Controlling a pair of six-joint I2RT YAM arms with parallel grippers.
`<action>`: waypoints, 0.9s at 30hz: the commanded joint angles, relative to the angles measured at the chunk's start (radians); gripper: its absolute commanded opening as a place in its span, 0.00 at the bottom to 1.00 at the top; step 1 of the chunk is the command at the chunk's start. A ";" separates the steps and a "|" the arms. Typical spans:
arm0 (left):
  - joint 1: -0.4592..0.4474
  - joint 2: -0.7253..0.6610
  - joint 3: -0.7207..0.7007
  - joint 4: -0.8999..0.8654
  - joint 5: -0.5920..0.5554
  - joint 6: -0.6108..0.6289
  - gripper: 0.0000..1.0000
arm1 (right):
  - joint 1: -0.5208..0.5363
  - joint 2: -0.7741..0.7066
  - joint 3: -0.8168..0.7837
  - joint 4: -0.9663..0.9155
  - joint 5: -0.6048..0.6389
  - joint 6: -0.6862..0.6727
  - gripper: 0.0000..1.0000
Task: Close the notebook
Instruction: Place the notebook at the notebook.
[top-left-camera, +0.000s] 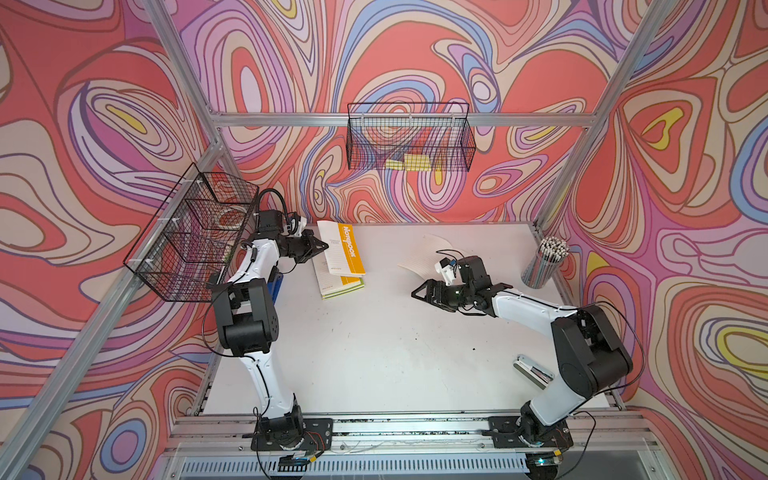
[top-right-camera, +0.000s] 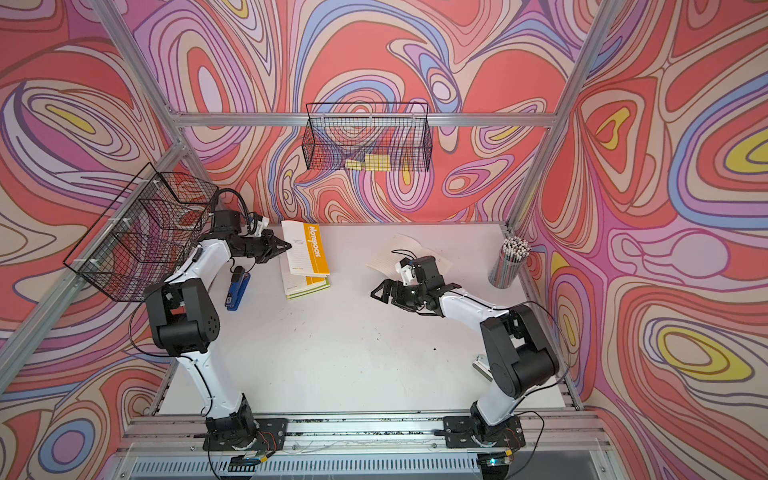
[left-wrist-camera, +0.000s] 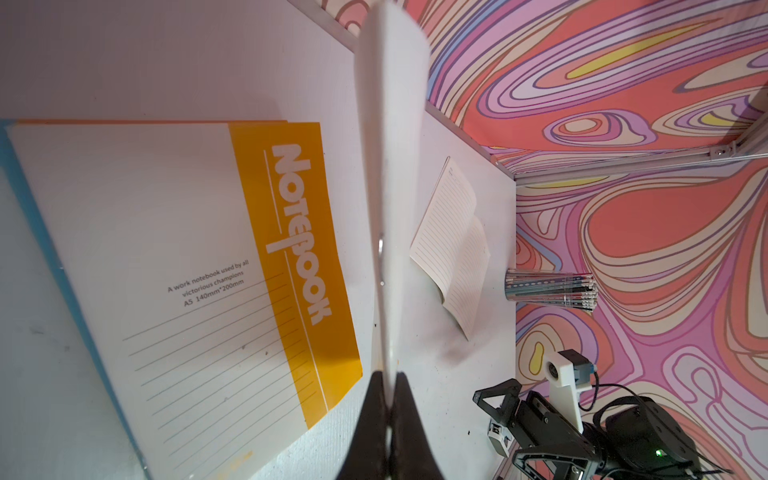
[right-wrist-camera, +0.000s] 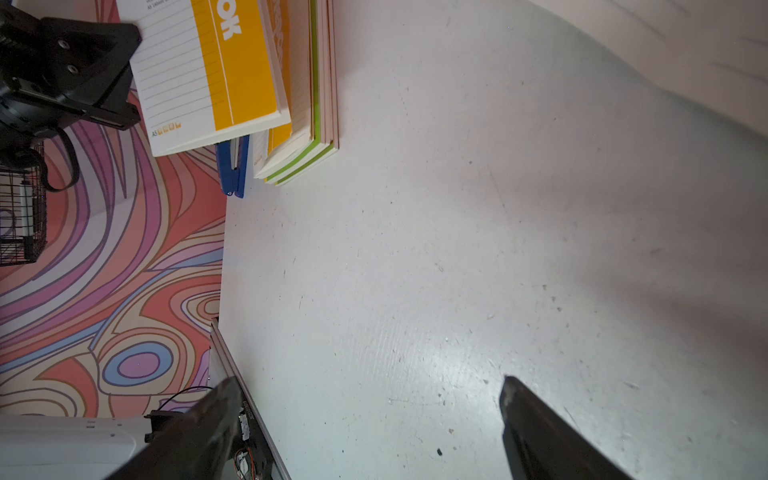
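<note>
Pinching notebook (top-left-camera: 347, 254), left gripper (top-left-camera: 323, 246) — clamped

Both top views look steeply down from high over the arms' base side, sharing the whole white table (top-left-camera: 374, 353). The left wrist camera sits close over the yellow-covered notebook (left-wrist-camera: 187, 249), facing the right arm (left-wrist-camera: 644, 432). The right wrist camera skims low, facing back at that notebook.

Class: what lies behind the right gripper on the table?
An open notebook, lined pages up, lies behind the right gripper. In both top views the arm's wrist covers its near part; its cover faces down, unseen.
</note>
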 joint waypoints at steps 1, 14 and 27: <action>0.017 0.053 0.022 -0.046 0.023 -0.005 0.00 | -0.008 0.022 0.025 0.033 -0.017 0.003 0.98; 0.029 0.158 0.075 -0.131 -0.064 0.053 0.00 | -0.012 0.070 0.034 0.054 -0.030 0.014 0.98; 0.028 0.196 0.076 -0.191 -0.185 0.131 0.00 | -0.014 0.075 0.015 0.069 -0.033 0.019 0.98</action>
